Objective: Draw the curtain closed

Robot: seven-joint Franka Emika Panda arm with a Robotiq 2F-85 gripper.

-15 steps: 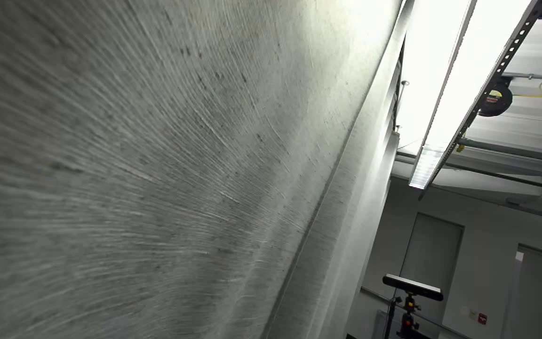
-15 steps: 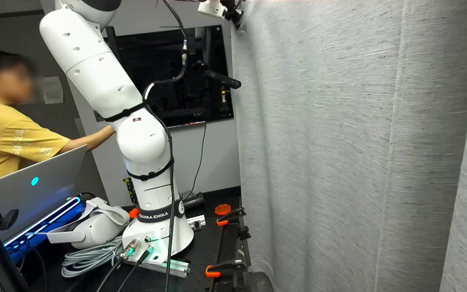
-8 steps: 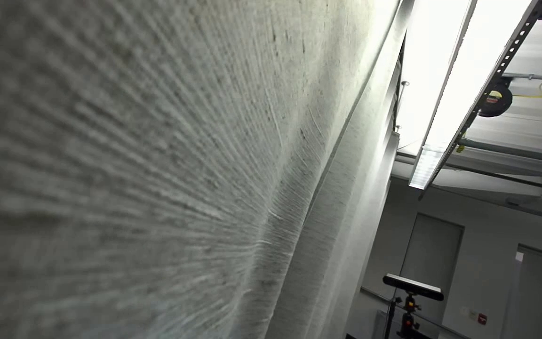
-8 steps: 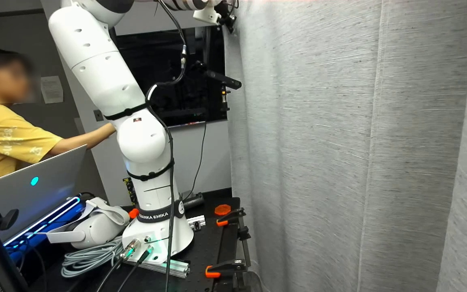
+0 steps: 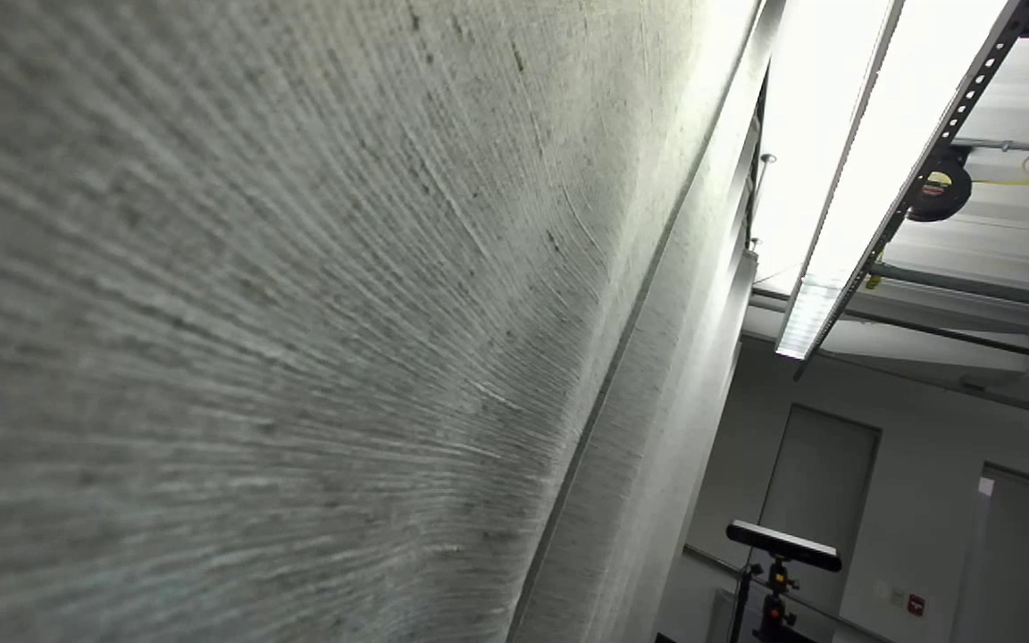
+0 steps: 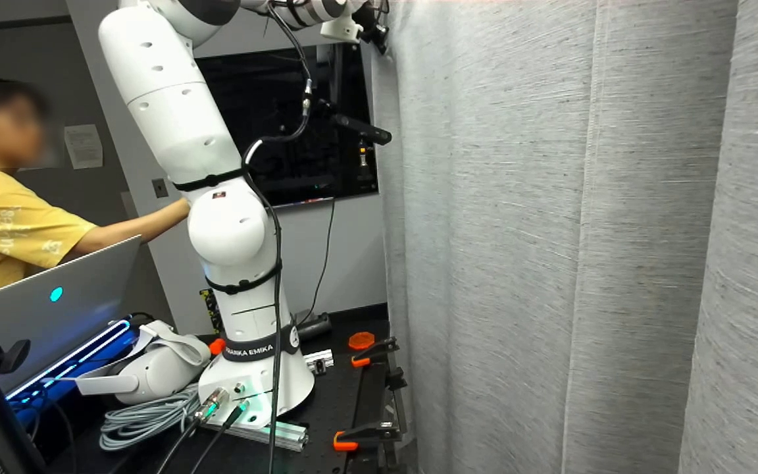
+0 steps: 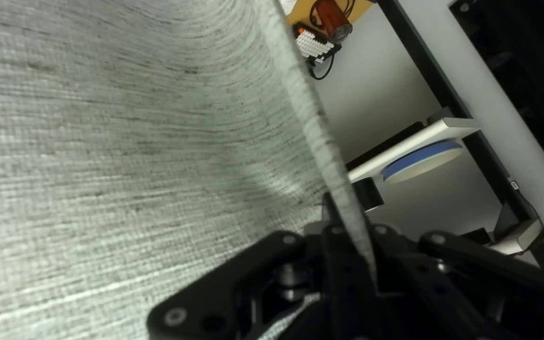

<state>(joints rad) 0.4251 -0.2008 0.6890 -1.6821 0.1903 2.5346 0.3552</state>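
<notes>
The curtain (image 6: 517, 263) is tall, pale grey streaky fabric with soft vertical folds. It fills the right half of an exterior view and most of the other exterior view (image 5: 345, 313). Its free edge hangs just right of the table. In the wrist view, the curtain (image 7: 111, 165) covers the left side, and its edge runs down between the fingers. My gripper (image 7: 347, 208) is shut on that edge. In an exterior view, the gripper (image 6: 379, 41) is at the top, at the curtain's upper left edge; its fingertips are partly hidden by the fabric.
The arm base stands on a black table (image 6: 333, 408) with orange-tipped clamps (image 6: 369, 434) along its curtain side. A laptop (image 6: 56, 289), a white headset (image 6: 162, 362) and coiled cable lie left. A person (image 6: 17, 197) in yellow reaches behind the arm. A camera (image 6: 359, 128) is near the curtain.
The arm has leaned to the right in an exterior view, with the gripper at about the same height as a second ago. The curtain's seam and right fold have shifted left, and its folds have changed shape.
</notes>
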